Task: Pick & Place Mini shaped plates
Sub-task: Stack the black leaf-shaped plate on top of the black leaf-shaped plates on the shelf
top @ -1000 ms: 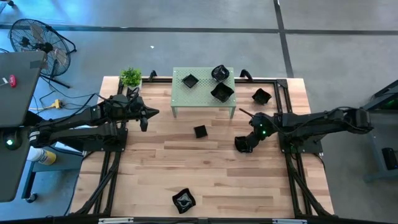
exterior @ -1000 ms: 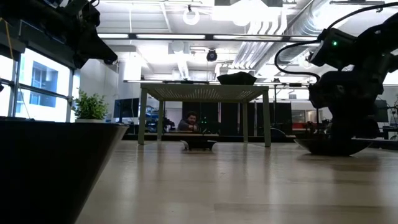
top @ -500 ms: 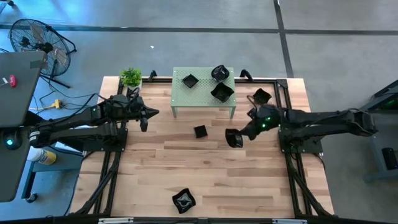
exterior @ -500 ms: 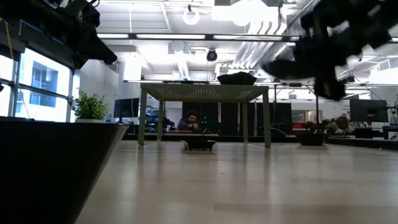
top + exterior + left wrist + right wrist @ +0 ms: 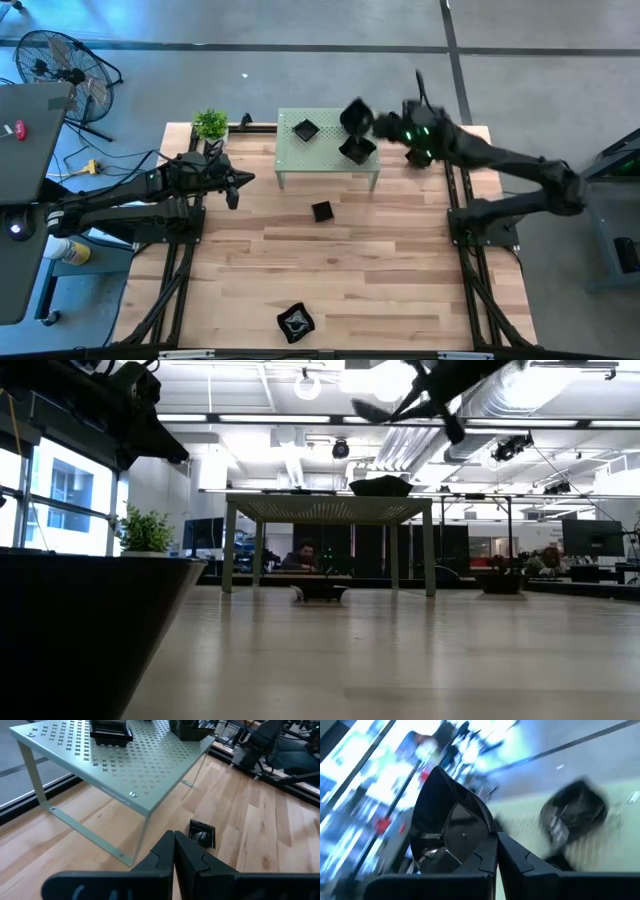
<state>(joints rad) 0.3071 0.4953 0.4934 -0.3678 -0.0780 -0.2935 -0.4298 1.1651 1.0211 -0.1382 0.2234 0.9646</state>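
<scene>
The right end effector (image 5: 372, 124) is raised above the right edge of the small green table (image 5: 325, 165), its fingers clamped on a plate (image 5: 451, 827). Three more plates sit on that table, one near its left end (image 5: 305, 129). Another plate lies on the worktop just in front of the table (image 5: 321, 211), and one near the worktop's front edge (image 5: 295, 321). The left end effector (image 5: 243, 180), pinched together and empty, waits by the table's left edge.

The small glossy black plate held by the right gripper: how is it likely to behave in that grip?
The small glossy black plate looks stiff: it keeps its shape while pinched at one edge by the right gripper. Its shiny surface suggests it could slip. Held by the rim alone above the green perforated metal table, it seems light.
</scene>
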